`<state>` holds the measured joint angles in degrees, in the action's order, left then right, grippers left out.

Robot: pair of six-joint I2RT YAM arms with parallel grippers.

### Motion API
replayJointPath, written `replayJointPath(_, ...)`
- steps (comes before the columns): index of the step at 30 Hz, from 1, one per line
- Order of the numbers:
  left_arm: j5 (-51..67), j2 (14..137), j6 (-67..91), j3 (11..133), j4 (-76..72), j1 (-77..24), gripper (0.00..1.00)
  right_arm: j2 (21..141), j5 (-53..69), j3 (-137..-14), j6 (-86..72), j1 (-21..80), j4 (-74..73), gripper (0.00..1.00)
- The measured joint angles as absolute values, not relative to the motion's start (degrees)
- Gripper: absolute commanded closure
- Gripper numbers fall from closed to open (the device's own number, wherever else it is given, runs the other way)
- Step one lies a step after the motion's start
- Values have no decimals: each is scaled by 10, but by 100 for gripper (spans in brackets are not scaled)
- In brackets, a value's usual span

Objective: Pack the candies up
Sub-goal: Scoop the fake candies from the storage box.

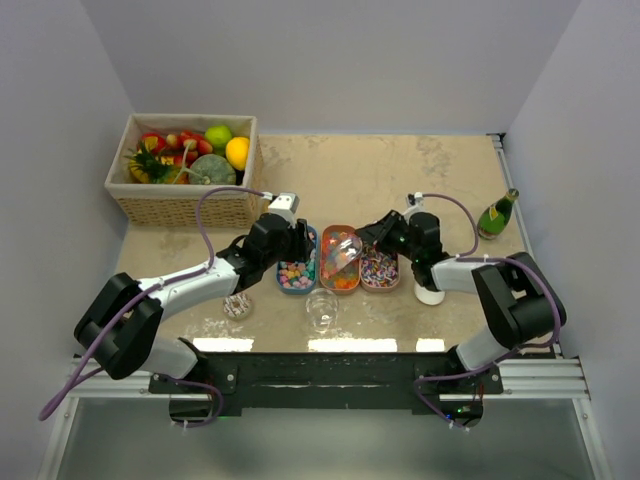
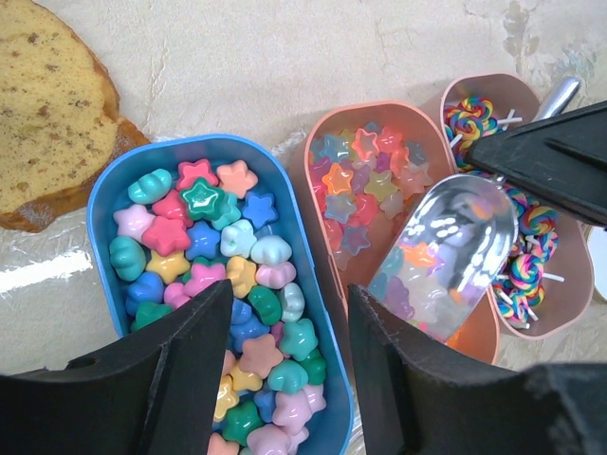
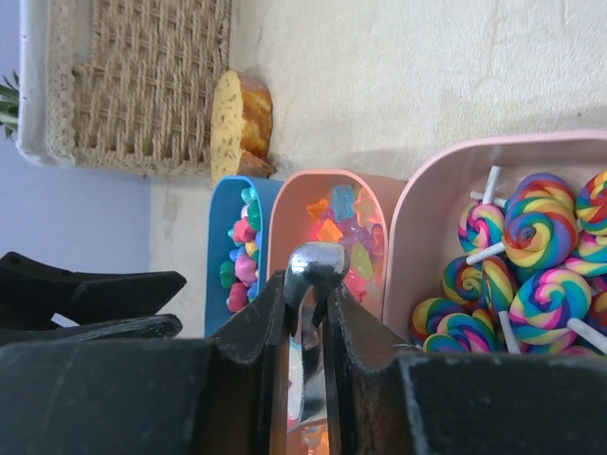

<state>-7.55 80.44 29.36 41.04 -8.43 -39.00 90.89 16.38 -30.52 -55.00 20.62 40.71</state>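
Observation:
Three trays of candies stand side by side: a blue tray [image 1: 296, 272] of pastel star sweets [image 2: 204, 237], a middle orange tray [image 1: 343, 272] of translucent orange-red gummies [image 2: 356, 166], and a pink tray [image 1: 380, 270] of swirled lollipops [image 3: 531, 248]. My left gripper [image 2: 289, 305] is open and empty, low over the blue tray's near right wall; it also shows in the top view [image 1: 297, 243]. My right gripper [image 3: 308, 286] is shut on the handle of a silver scoop [image 2: 455, 248], whose bowl lies in the gummy tray with gummies in it.
A clear glass bowl [image 1: 322, 310] stands in front of the trays. A white-iced doughnut lies left of the blue tray. A wicker basket [image 1: 180, 205] of fruit is at the back left, a small bottle [image 1: 497, 213] at the right, and a white object [image 1: 430, 294] beside the right arm.

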Motion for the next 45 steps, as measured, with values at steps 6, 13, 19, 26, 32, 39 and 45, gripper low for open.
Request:
replayJointPath(6,-78,804,294,410,-80,-390,44,872,161,-303,-544,190,401,100)
replayJointPath(13,-79,804,294,410,-80,-390,44,861,161,-289,-540,178,398,100)
replayJointPath(19,-80,804,294,410,-79,-390,44,858,168,-276,-544,166,404,100)
replayJointPath(26,-84,803,293,410,-76,-390,44,857,205,-250,-573,148,439,100)
replayJointPath(32,-90,801,293,410,-76,-390,44,857,237,-236,-610,144,480,100)
replayJointPath(39,-96,792,293,410,-71,-390,44,857,282,-230,-654,142,538,100)
replayJointPath(45,-107,778,293,410,-58,-390,44,846,319,-229,-665,142,546,100)
